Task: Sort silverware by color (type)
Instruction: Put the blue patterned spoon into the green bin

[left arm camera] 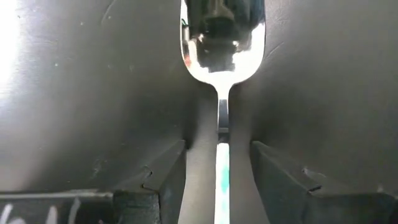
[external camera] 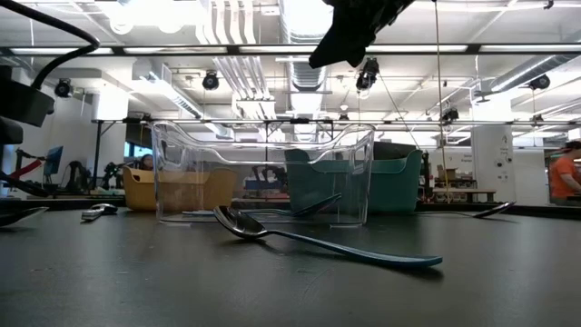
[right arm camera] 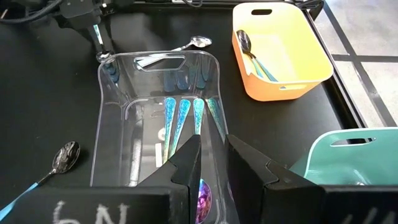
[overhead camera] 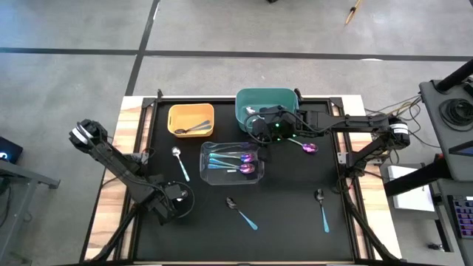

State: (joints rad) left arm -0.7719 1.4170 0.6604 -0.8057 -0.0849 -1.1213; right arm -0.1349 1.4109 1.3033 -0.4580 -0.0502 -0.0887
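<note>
Left tool (left arm camera: 219,149): down at the table (overhead camera: 281,199), on the clear bin (overhead camera: 203,159)'s left-front side. Its fingers are spread, one on each side of the silver spoon (left arm camera: 221,43)'s teal handle, with a gap on both sides and no pinch yet. The spoon lies flat just left of the clear bin, bowl pointing away from the tool.

Right tool (right arm camera: 212,146): hangs over the clear bin's back right corner. Its fingers are drawn close with a narrow slit, and nothing shows between them.

Risks, as I judge them:
- The handle is thin and flat on the table. The pads may close over it, or nudge it sideways, and come up empty.
- The hold is near the neck, but the heavy bowl could still droop or swivel in the lift and slip out.
- The orange bin (overhead camera: 191,107) sits just behind the clear bin's left end. A swinging spoon may clip either rim, or drop in with the purple ones.
- A carry across the clear bin could meet the right arm.
</note>
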